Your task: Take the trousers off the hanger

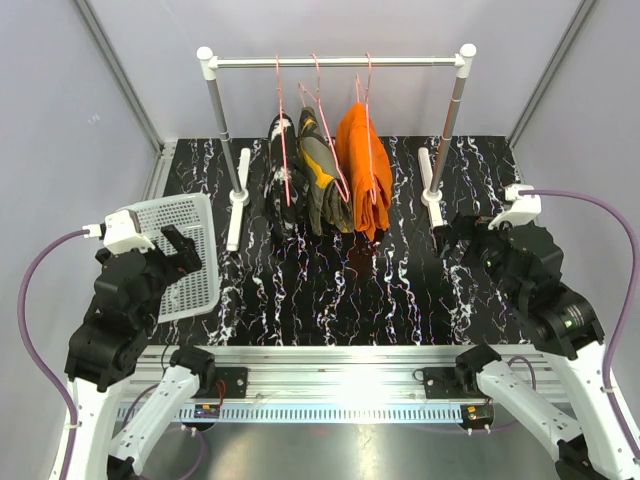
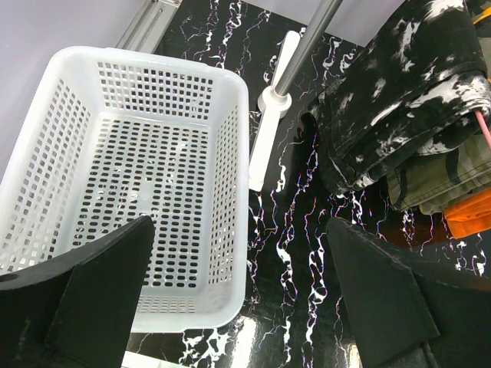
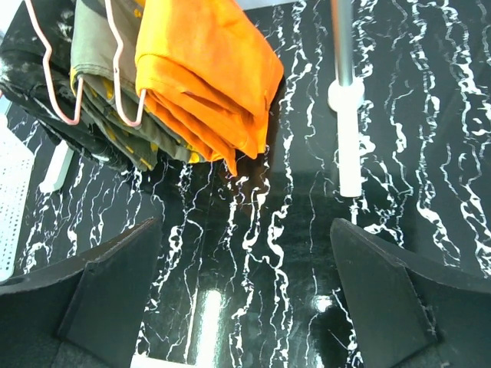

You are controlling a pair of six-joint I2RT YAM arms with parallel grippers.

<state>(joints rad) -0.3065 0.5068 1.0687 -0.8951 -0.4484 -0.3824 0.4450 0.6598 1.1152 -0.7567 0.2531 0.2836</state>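
My right end effector [image 3: 244, 257], spread apart like my left end effector [image 2: 238, 257], is sitting nearer the orange trousers [image 3: 207, 69], which are hanging long-axis down at its eleven o'clock.

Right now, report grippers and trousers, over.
Left gripper open, empty, by basket. Right gripper open, empty. Three trousers hanging on hangers, untouched. Rack post right of them.

Glossy black white-veined marble-look tabletop [image 1: 330, 300], matt white perforated plastic basket [image 1: 195, 215], smooth metal clothes rail [image 1: 340, 62], bright orange cloth trousers [image 1: 362, 165], black white-speckled cloth trousers [image 2: 399, 84]
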